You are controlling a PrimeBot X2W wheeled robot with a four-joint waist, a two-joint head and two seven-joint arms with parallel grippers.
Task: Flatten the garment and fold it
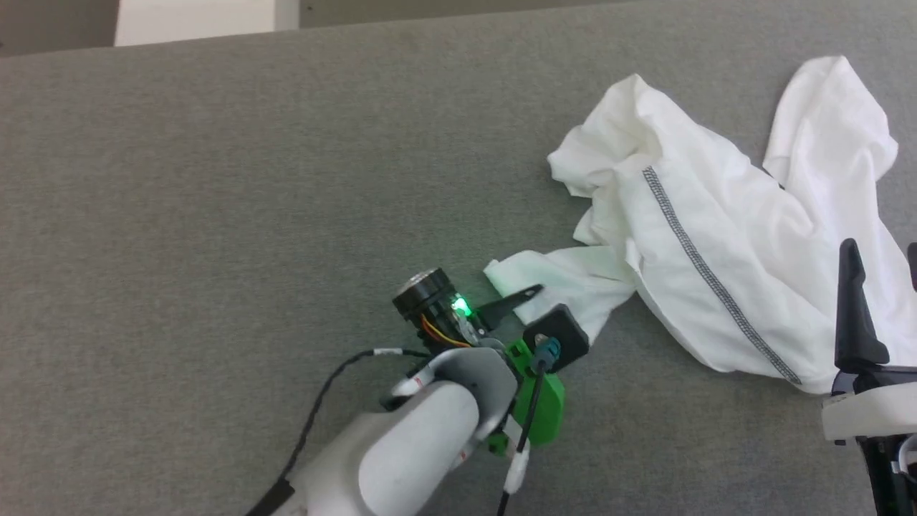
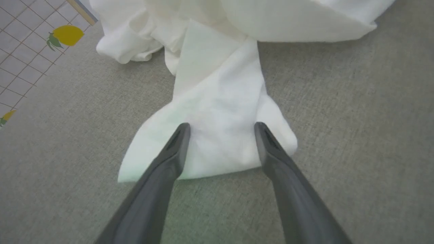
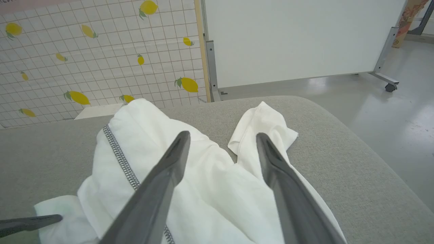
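Garment (image 1: pixel 716 236) sits bunched on the right half of the grey padded surface (image 1: pixel 215 215), not flattened and not folded. One narrow flap (image 2: pixel 220 112) sticks out of the heap toward the near left. Key relation: the flap end lies right at the left gripper (image 2: pixel 222 126), with the bulk of the cloth to the right of it and farther away. The flap's long axis runs from the gripper back into the heap. The left gripper's jaws are spread wide and straddle the flap end, with the tips over the cloth. They pinch nothing, and contact is hard to tell. The right gripper (image 3: pixel 222 135) is also spread wide with nothing in it, over the near right part of the heap. So the left arm is nearer the flap and the right arm nearer the main body. The cloth is thin, white and lightly wrinkled, with several layers lapped over each other. A grey-and-white trim line (image 1: pixel 702 265) runs diagonally from far left to near right across the top layer. A second lobe pokes out at the far right. Judgement: flattening has barely begun, and the flap end looks like the likely pinch point for pulling left.
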